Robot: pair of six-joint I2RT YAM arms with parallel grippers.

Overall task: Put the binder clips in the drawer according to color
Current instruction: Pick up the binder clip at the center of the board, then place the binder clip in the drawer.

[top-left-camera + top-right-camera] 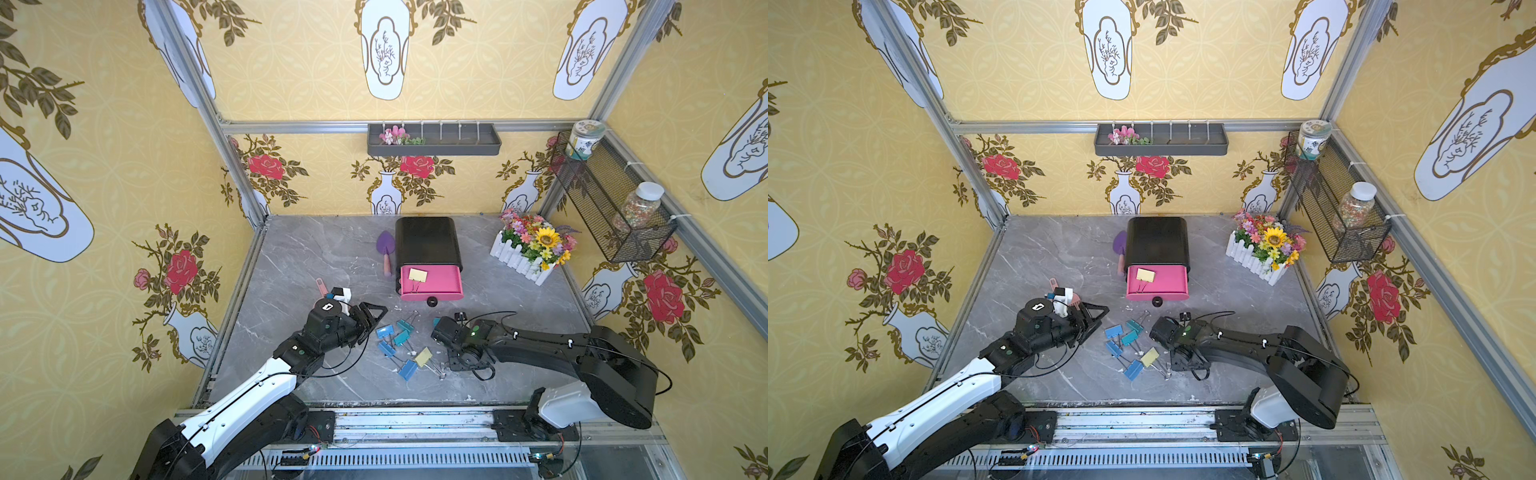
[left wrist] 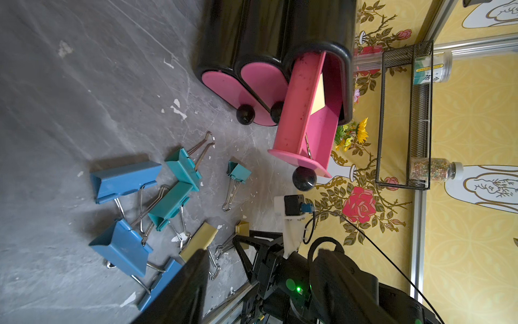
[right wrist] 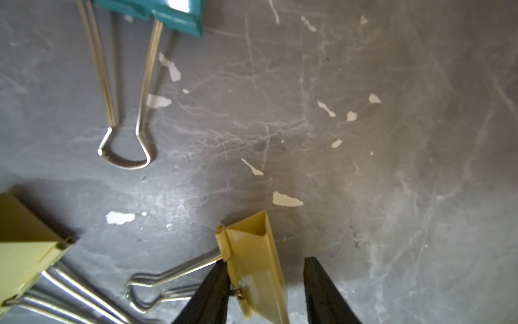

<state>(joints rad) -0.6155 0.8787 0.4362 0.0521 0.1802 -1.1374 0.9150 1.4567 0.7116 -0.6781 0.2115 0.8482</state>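
Right wrist view: the right gripper [image 3: 266, 261] straddles a small yellow clip [image 3: 246, 238] lying on the grey table [image 3: 392, 140]. One finger [image 3: 213, 289] touches the clip beside its wire handles. The other finger stands clear of it, with bare table between (so the jaws are parted and nothing is clamped). A big yellow clip [image 3: 25, 252] lies near, and a teal clip [image 3: 168, 11] farther off.

In both top views the loose clips form a cluster between the two arms, in front of the cabinet [image 1: 428, 241]. It has three blue clips [image 1: 384, 331], the teal ones among them, and the big yellow one at the edge nearest the right arm.

The left gripper [image 1: 376, 313] sits just beside the cluster, turned on its side (I cannot tell how wide it stands or whether it holds anything).

The cabinet stands at the back middle of the table with its top drawer [image 1: 440, 286] pulled out. One pale clip [image 1: 417, 275] lies inside that drawer. In the left wrist view the lower drawers [image 2: 224, 84] are shut. A purple trowel [image 1: 385, 245] lies just beside the cabinet.
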